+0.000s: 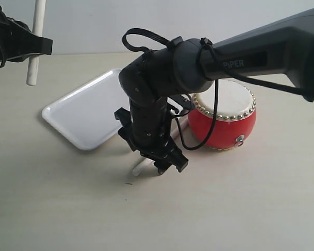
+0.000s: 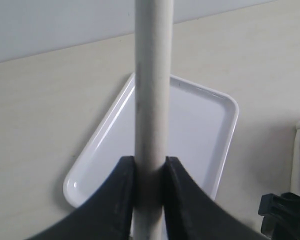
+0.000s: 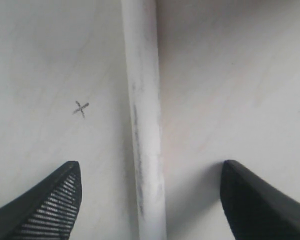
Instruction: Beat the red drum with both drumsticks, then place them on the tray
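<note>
The red drum [image 1: 223, 115] with cream skin and brass studs stands right of centre. The white tray [image 1: 89, 112] lies to its left. My left gripper [image 1: 34, 44] hangs at the far upper left, shut on one drumstick [image 1: 35, 42] held upright; that drumstick [image 2: 152, 100] runs between the jaws above the tray [image 2: 200, 120]. The second drumstick [image 1: 141, 168] lies on the table beside the drum. My right gripper [image 1: 165, 164] is lowered over it, open, its fingertips [image 3: 60, 195] set wide on either side of this drumstick [image 3: 145, 125] and apart from it.
The right arm's black body [image 1: 152, 99] reaches across the middle and covers the tray's right corner and part of the drum. A small pencilled cross [image 3: 80, 108] marks the table beside the lying stick. Pale tabletop extends in front.
</note>
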Robot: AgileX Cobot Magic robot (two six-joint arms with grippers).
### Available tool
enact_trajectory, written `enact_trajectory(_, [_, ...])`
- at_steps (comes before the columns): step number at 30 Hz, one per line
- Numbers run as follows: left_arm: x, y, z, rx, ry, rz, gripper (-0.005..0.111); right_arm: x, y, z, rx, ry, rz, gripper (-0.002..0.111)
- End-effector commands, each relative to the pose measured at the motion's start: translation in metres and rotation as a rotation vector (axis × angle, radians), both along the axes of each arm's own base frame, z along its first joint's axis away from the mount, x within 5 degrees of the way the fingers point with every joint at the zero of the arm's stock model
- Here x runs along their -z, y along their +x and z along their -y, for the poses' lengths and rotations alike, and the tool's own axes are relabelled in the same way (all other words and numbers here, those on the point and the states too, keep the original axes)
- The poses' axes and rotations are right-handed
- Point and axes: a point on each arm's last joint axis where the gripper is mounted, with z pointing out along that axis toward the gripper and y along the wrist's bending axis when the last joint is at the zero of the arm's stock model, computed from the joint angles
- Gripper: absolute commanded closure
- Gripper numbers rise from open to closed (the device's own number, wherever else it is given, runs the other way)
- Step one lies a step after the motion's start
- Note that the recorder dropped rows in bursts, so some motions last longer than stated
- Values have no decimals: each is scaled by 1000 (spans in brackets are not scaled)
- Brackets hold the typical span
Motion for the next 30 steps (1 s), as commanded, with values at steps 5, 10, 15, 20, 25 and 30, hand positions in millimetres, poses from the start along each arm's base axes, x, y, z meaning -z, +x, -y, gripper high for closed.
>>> enact_trajectory(5, [0,-3,1,8,-4,-14,107,-6,3,1,-24,21,3,36])
enact_trajectory(10, [0,-4,1,8,-4,-21,107,-6,4,0,-53,28,13,37])
enact_trajectory(15, [0,-4,1,8,-4,-21,107,-6,3,0,-49,24,10,47])
enact_trajectory(20, [0,-4,1,7,-5,-23,107,-6,3,1,-49,17,3,59])
enact_trajectory(25, [0,-4,1,7,-5,-23,107,-6,2,2,-49,13,-4,59])
enact_trajectory(30, [0,-4,1,7,-5,-23,107,-6,1,1,-77,17,-11,57])
